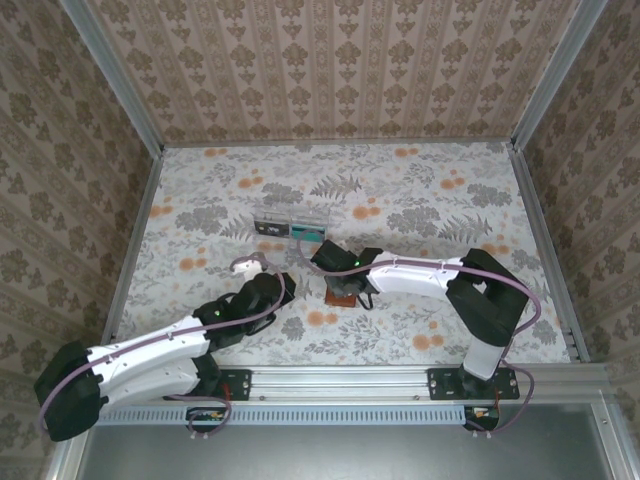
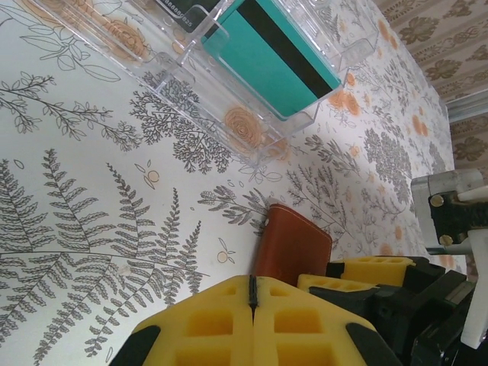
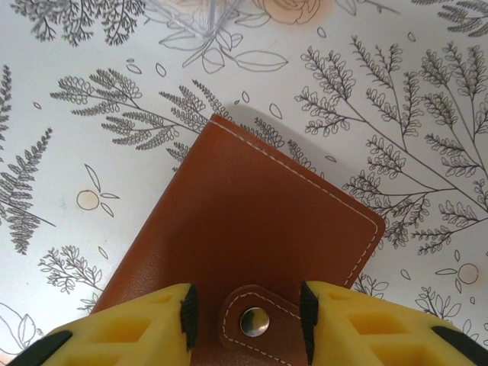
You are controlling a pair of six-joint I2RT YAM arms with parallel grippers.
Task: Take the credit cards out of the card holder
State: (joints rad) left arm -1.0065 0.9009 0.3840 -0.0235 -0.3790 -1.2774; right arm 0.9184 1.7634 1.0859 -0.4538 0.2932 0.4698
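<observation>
Right wrist: right hand (image 3: pixel 245 314) apart astride card holder (image 3: pixel 252 221); left wrist: left hand (image 2: pixel 252 293) together near tray (image 2: pixel 229 126).

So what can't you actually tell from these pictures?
- Inside the wallet: it lies shut in the right wrist view, so any cards left in it are hidden.
- The wallet's near end: behind the right gripper, same view.
- The dark card: cut by the top edge in the left wrist view; too small to read from above.
</observation>
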